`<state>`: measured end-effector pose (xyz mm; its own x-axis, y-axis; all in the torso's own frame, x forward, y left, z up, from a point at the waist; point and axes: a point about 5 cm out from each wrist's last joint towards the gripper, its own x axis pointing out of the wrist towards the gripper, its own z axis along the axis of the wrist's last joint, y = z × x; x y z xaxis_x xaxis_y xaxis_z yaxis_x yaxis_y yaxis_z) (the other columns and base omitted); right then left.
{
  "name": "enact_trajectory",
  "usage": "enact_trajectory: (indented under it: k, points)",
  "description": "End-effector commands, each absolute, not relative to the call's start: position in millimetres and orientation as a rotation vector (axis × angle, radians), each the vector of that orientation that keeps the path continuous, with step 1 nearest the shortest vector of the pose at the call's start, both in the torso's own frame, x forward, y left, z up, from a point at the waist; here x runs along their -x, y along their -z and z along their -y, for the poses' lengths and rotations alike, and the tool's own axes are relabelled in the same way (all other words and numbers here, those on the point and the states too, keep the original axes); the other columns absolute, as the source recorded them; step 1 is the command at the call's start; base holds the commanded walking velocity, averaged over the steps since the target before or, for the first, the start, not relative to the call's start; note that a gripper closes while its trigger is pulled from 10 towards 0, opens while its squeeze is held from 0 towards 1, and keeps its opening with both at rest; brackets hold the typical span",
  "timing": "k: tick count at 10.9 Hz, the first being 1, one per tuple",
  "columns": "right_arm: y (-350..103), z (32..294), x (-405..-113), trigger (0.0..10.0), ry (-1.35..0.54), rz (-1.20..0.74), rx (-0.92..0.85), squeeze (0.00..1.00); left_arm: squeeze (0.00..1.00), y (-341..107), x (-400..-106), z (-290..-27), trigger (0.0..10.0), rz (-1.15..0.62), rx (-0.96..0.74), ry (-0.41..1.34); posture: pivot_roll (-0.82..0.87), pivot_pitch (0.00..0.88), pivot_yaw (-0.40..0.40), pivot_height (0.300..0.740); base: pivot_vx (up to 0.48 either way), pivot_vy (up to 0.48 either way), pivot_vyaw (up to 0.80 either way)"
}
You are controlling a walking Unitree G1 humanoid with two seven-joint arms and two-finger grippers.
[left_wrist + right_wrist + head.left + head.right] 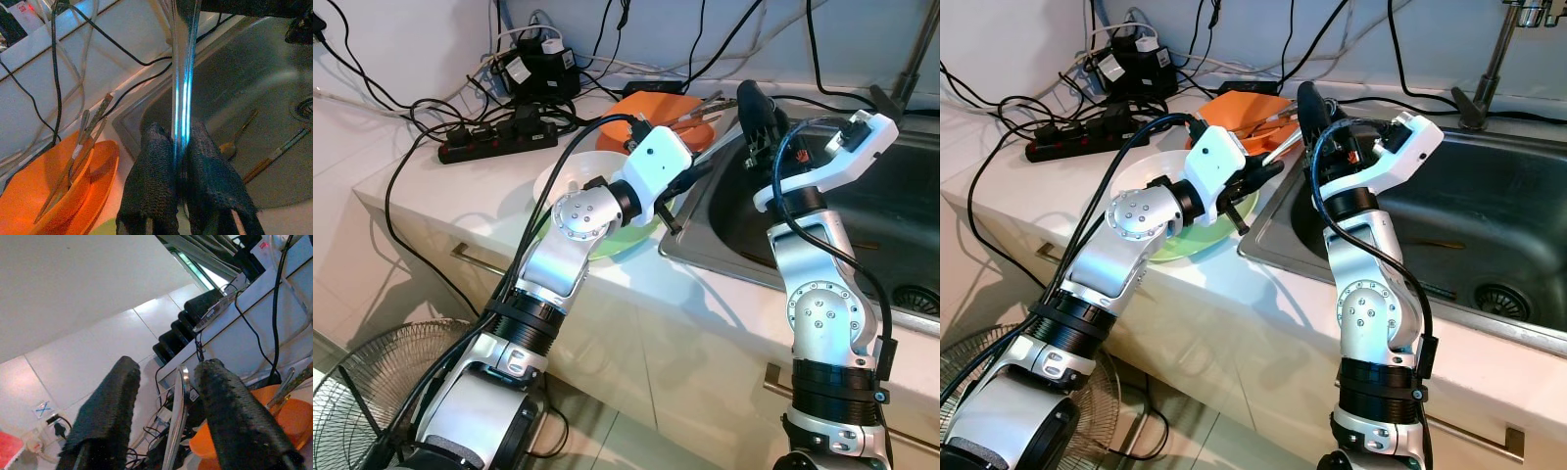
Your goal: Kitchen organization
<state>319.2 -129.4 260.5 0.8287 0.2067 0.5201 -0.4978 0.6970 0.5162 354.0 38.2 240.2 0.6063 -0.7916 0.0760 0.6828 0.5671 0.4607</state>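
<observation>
While my left gripper (180, 188) clenches a long metal utensil (182, 93) over the near corner of the sink (862, 211), my right gripper (168, 406) stands spread, its fingers either side of the same handle. Beside it, an orange bowl (1244, 113) holds cutlery behind the green plate (1197, 240).

Two silver arms, each with a round elbow joint ringed by small screws, nearest the counter (636, 284) edge. Black ribbed collars band the upper arms below that edge. White angular wrist housings sit over the counter, black cables looping along each arm. The left gripper (182, 171) and right gripper (168, 396) have long black fingers (234, 416) with coarse, woven-looking pads.
</observation>
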Motion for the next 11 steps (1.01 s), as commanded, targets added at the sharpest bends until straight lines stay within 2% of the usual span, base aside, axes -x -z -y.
enact_trajectory:
  k: [1, 11]
  points:
    - [-256.6, 123.6, -319.5, 0.0, -0.419, 0.418, -0.701, 0.00, 0.00, -239.0, -355.5, -42.4, 10.0, 0.275, -0.402, 0.865, 0.04, 0.035, 0.147, 0.740, 0.000, 0.000, 0.00]
    - [-249.5, 120.5, -321.0, 0.0, -0.431, 0.391, -0.696, 0.00, 0.00, -228.5, -354.0, -41.6, 10.0, 0.250, -0.355, 0.847, 0.04, 0.043, 0.132, 0.740, 0.000, 0.000, 0.00]
